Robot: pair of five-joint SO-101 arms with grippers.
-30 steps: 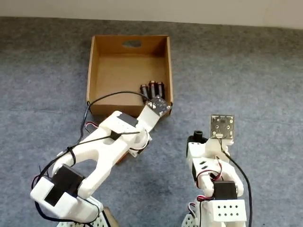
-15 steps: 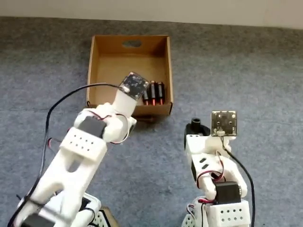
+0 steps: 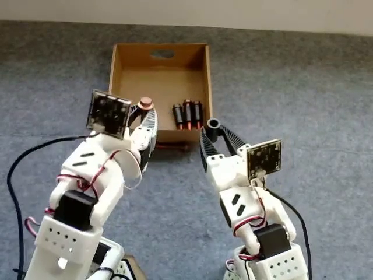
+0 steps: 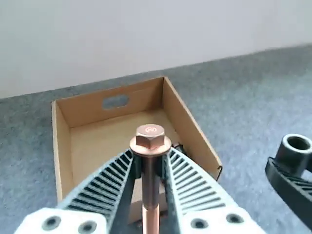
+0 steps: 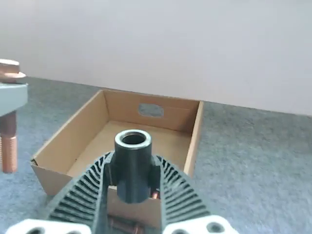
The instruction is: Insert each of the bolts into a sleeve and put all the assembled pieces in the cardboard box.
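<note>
My left gripper (image 4: 148, 168) is shut on a copper bolt (image 4: 149, 161), held upright with its hex head up, in front of the cardboard box (image 4: 109, 109). From above, the bolt's head shows over the box's floor. My right gripper (image 5: 131, 170) is shut on a black sleeve (image 5: 132, 163), upright with its bore facing up; in the high view the sleeve (image 3: 213, 125) sits just right of the cardboard box (image 3: 116, 76). Three assembled pieces (image 3: 187, 114) lie in the box's near right corner. The two held parts are apart.
Grey carpet (image 3: 303, 87) surrounds the box on all sides. A copper bolt (image 3: 169, 146) lies on the carpet against the box's front wall. A pale wall (image 5: 170, 44) stands behind the box.
The left arm has pulled back from the box's near wall and raised the bolt upright. The right arm has swung left and lifted the sleeve toward the box's right corner.
</note>
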